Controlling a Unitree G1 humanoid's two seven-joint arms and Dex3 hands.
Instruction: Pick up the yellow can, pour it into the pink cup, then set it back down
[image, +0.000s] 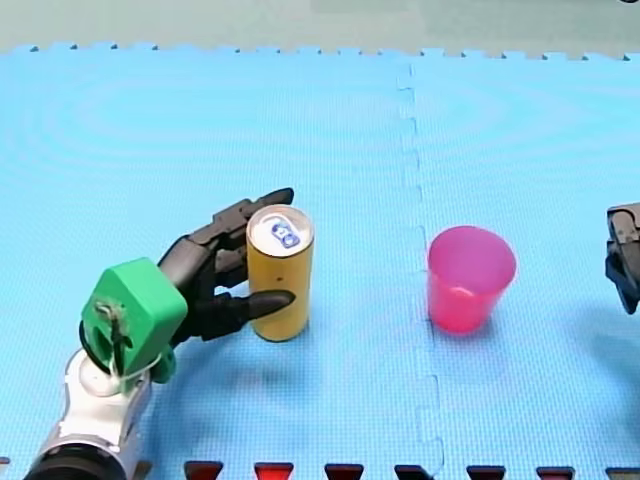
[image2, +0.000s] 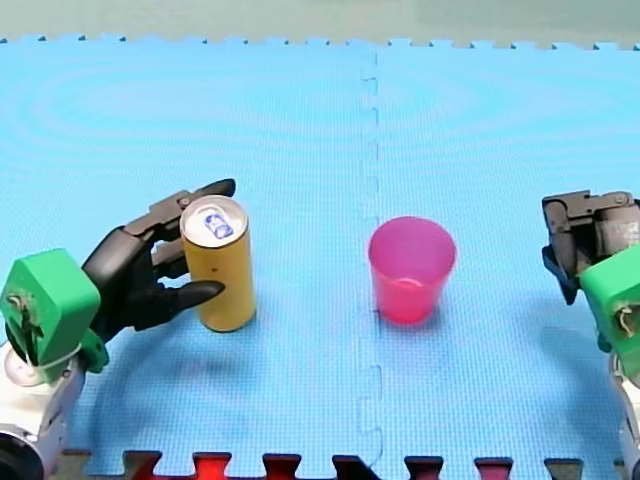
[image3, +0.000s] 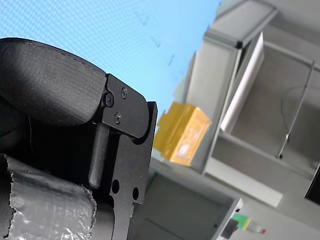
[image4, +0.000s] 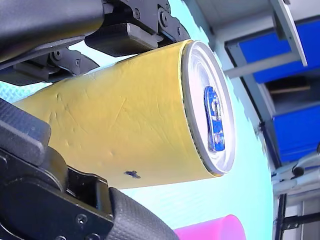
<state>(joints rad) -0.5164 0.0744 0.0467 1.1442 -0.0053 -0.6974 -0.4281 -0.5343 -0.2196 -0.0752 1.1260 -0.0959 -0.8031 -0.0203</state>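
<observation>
Two task items sit on the blue interlocking foam mat (image: 330, 140). The yellow cylindrical metal can (image: 280, 280) stands upright left of centre with its base on the mat. Its silver lid (image2: 213, 222), with a blue tab, faces up. My left hand (image: 215, 275) comes in from the lower left and is open around the can. The thumb (image: 262, 301) lies across the front of the can's lower half, and the other fingers (image: 250, 212) reach behind it near the rim. In the second wrist view I see black finger parts on opposite sides of the yellow wall, the thumb still clear of it, so I'm not calling it gripped yet. That view also shows the can's lid side-on and a bit of pink rim (image4: 210, 231) beyond it. The pink plastic cup (image: 470, 275) stands upright to the can's right, across the mat seam and well apart from the can, mouth up. My right hand (image2: 585, 240) is at the far right edge, apart from the cup, holding nothing. Whether it is wide or narrow I cannot tell.
</observation>
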